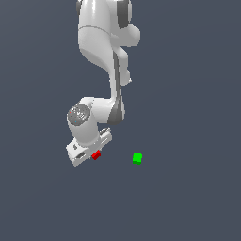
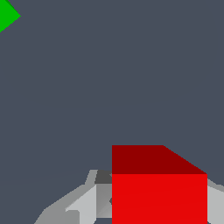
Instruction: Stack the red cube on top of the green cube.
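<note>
1. Red filled the near part of the wrist view: the small solid bright red cube (image 2: 159, 183) sat right between the pale fingers (image 2: 85, 201) of the white gripper (image 1: 92, 156), and in the exterior view it peeked out at the gripper's tip (image 1: 96, 155).
2. The jaws appeared to be pinching the red cube, one finger on each side, though whether they pressed firmly was not clear.
3. The small solid bright green cube (image 1: 137, 158) lay on the dark grey surface (image 1: 188, 197), well apart from the gripper towards the exterior view's right; only its corner showed in the wrist view (image 2: 8, 15).
4. The step in hand looked like the grasp or the start of the carry; whether the red cube had left the surface could not be told.
5. The next move would call for raising the red cube, carrying it across above the green one, squaring it up and lowering it before letting go.
</note>
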Motion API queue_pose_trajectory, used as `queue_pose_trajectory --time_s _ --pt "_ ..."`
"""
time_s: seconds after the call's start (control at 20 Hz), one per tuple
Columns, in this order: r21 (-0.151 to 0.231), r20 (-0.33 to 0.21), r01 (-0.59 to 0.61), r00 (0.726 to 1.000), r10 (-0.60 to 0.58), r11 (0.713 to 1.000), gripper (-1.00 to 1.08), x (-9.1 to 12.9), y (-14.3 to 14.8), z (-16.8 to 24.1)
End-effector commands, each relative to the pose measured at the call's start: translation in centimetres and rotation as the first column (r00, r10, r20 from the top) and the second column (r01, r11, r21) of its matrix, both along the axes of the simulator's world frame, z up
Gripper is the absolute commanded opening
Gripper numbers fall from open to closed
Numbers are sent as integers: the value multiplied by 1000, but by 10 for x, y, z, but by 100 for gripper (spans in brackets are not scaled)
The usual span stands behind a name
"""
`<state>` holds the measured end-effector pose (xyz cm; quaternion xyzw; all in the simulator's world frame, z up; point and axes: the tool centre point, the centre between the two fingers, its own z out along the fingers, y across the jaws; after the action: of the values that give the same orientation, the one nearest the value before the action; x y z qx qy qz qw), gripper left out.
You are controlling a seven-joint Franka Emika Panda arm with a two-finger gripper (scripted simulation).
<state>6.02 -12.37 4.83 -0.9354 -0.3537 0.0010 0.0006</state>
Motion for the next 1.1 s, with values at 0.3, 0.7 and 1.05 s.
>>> queue_pose_trajectory --time_s 0.3,0.7,1.05 --pt "0 2 0 1000 0 1000 -100 0 0 57" --pt "-1 3 0 1000 0 1000 -100 2 0 70" --pt "-1 3 0 1000 0 1000 -100 2 22 64"
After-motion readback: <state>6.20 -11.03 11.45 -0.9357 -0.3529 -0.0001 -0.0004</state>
